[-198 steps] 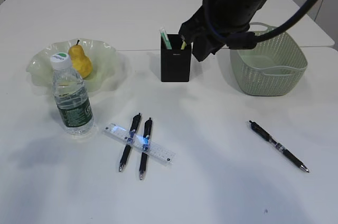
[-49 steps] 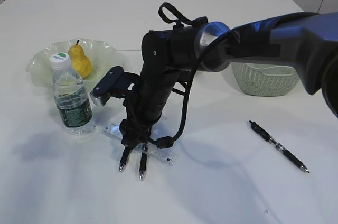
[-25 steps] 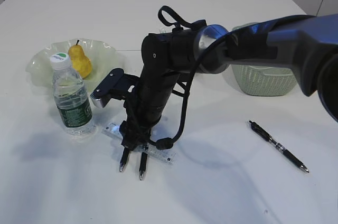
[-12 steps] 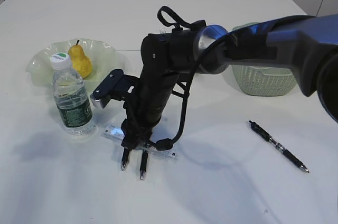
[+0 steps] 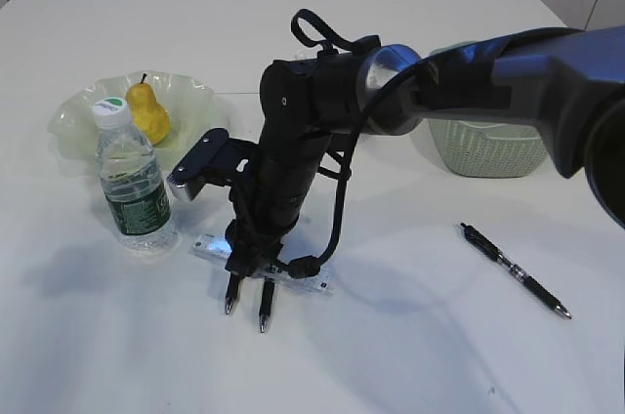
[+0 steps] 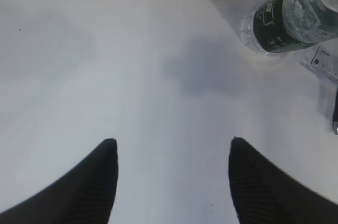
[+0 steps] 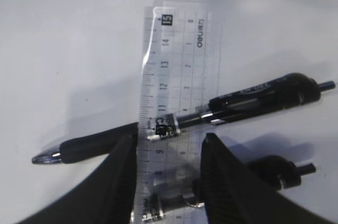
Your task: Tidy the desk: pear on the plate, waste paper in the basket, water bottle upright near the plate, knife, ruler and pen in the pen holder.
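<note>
The step in hand appears to be the pick-up of the ruler (image 7: 177,102) for the pen holder. The pear (image 5: 148,111) is already seen on the plate (image 5: 73,116), and the bottle (image 5: 134,180) stands upright near it. The holder itself is hidden behind the arm in the exterior view; the basket (image 5: 493,150) is partly seen at the right.

The right gripper (image 7: 169,147) is lowered over the clear ruler, which lies across the top of two black pens (image 7: 232,105). In the right wrist view its fingers (image 7: 119,182) are seen part-way open, one at each long edge of the ruler, very near or touching it. A firm grip cannot be told yet. The near pen crosses under the ruler between the fingers, so it may be caught or dragged along.

The next move is judged to call for a full closing on the ruler's edges, then a lift clear of the pens. A third pen (image 5: 515,270) lies well apart at the right.

The left gripper (image 6: 169,182) is held wide open above bare table, with nothing in it.
</note>
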You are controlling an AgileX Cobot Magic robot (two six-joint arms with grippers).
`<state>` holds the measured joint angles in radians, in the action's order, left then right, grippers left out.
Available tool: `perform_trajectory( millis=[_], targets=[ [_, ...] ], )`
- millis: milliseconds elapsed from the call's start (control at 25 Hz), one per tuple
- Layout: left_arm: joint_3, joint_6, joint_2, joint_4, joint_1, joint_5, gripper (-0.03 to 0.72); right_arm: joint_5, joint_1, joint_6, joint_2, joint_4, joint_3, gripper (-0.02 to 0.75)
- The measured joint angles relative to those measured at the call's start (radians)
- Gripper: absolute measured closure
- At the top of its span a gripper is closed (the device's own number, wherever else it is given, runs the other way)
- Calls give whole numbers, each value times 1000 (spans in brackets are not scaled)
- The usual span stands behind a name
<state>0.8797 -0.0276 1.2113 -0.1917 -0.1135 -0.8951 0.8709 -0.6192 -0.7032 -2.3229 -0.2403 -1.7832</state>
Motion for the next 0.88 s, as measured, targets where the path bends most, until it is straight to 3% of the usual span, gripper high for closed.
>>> perform_trajectory(
  millis=[560, 880],
  targets=[
    [0, 2, 0, 0, 0, 0, 222, 26, 0, 0, 65, 2, 0, 459],
    [0, 2, 0, 0, 0, 0, 222, 38, 48, 0, 162, 2, 0, 460]
  ],
)
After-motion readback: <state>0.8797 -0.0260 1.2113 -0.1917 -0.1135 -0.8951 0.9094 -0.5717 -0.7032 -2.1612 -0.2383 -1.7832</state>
